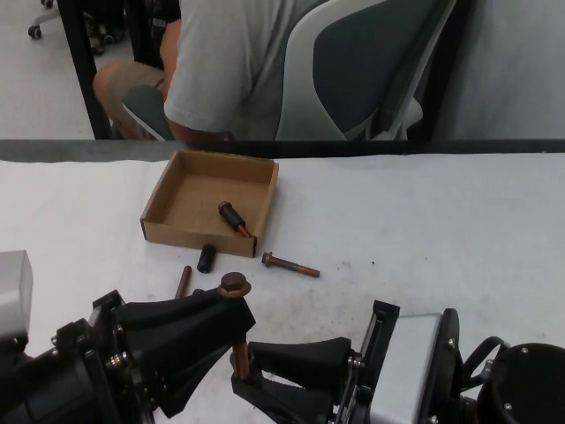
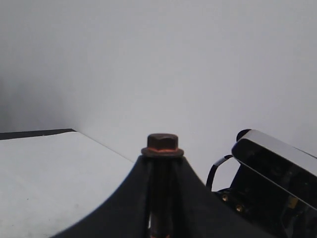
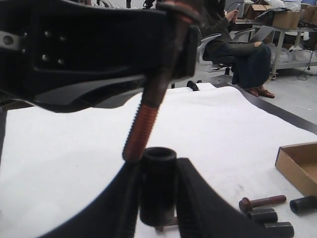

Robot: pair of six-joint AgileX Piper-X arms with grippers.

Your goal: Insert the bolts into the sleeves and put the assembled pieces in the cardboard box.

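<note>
The left claw is pinching a bolt by its stem, just under the head. The head sticks up above the fingers. In the left wrist view the claw hides most of the stem.

The right claw is pinching a black sleeve. The sleeve stands upright with its hole facing up, and its low end shows between the fingers. The bolt's orange tip hangs tilted by the sleeve's top rim. It is at the side of the rim, not in the hole. I cannot tell if the tip and the rim touch.

In the high view both claws sit close together at the near edge of the bench, and the sleeve is hidden there.

Farther out, a loose sleeve lies just in front of the box. A loose bolt lies near the box's corner. A third bolt lies by the left claw, with one end hidden behind it. In the right wrist view two more sleeves lie next to that bolt, and one of them is cut off at the edge.

Inside the box lies one joined piece, a bolt in a sleeve.
</note>
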